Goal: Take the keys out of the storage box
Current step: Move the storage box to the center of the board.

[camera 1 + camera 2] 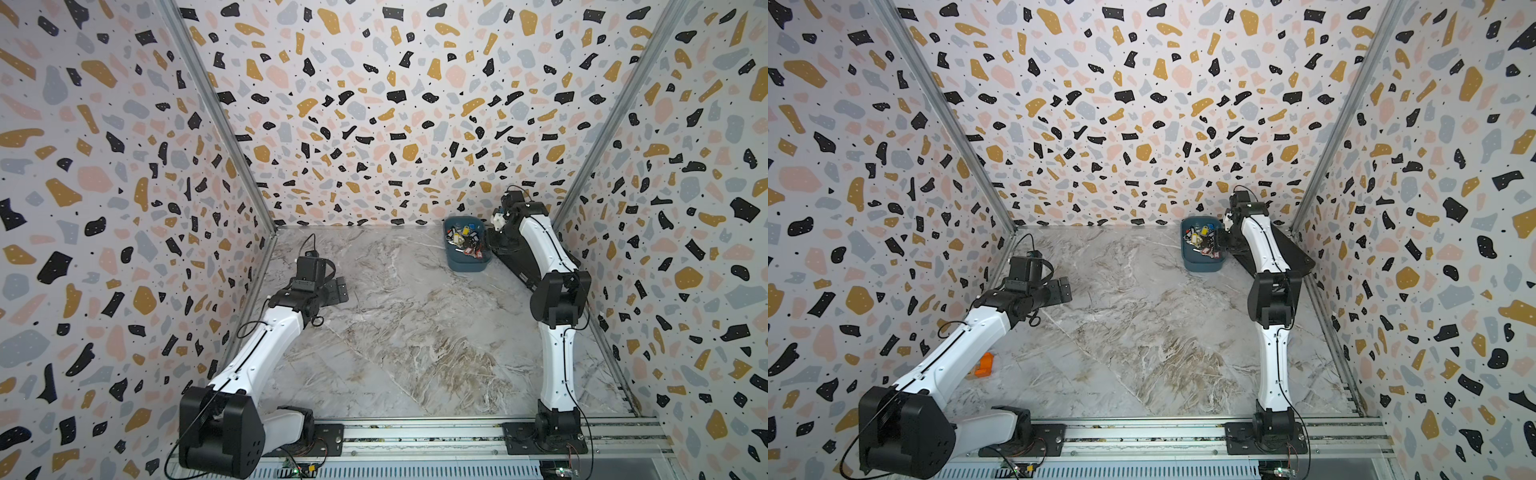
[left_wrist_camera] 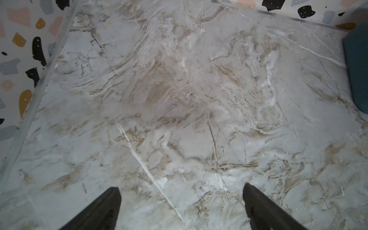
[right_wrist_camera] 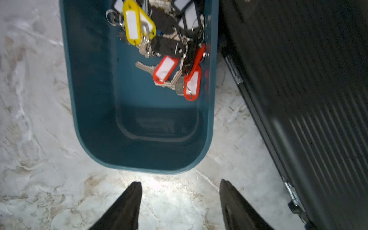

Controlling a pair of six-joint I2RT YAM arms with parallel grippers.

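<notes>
The storage box (image 1: 465,266) sat at the far right of the table (image 2: 179,89), close to the far wall, with a black case (image 3: 298,79) just beside it on the right. The keys (image 3: 169,49) lay heaped toward the far end of the box, and its near end was bare.

My right gripper (image 3: 180,181) hung over the marble just short of the box's near rim. Its jaws were partly apart and nothing was between them. The left gripper (image 2: 181,186) was spread wide over bare table well off to the left, also empty.

I judged the keys light but awkward. They were hard, slick metal on loose rings, tangled so that lifting one might drag its neighbours. The blades lay flat on the floor of the box and would have slipped from the pads. The plastic tags looked like the better hold, being thicker, less slippery and standing a little proud. The red tag (image 3: 165,68) at the near edge of the heap seemed the easiest to reach, with open floor on one side. The yellow tag (image 3: 132,22) lay on top, farther in. The box looked light enough to slide if bumped.
</notes>
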